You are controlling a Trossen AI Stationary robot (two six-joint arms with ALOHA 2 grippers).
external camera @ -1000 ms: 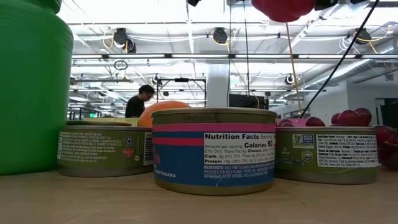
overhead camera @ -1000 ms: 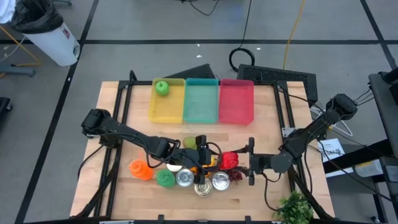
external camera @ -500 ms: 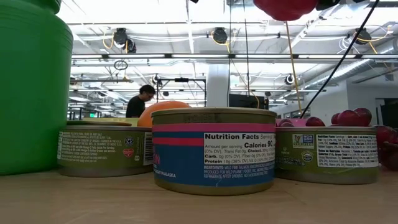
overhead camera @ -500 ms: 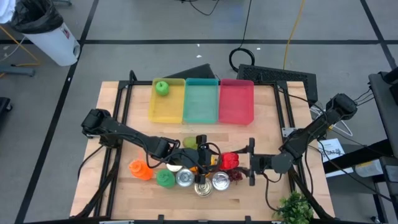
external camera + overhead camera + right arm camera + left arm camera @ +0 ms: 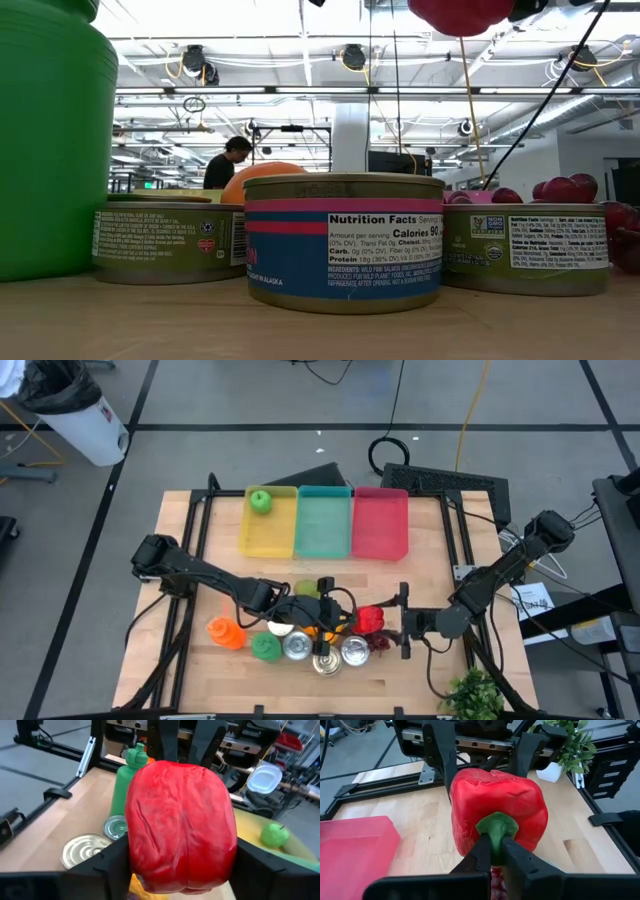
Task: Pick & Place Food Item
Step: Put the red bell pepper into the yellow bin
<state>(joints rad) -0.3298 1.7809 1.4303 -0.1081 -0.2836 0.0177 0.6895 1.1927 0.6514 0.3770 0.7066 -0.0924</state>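
Midair, a pepper hangs between two grippers

From above, the red pepper (image 5: 369, 617) sits between both arms, over the cans (image 5: 326, 651), with the red bin (image 5: 380, 522) well beyond it.

At table height, it hangs above the blue-labelled can (image 5: 343, 241).

Seen from the left wrist, the left gripper (image 5: 492, 851) is pinched on the green stem (image 5: 496, 827), which points back at it.

Seen from the right wrist, the right gripper (image 5: 180, 857) is opening around the pepper's body from the opposite side.
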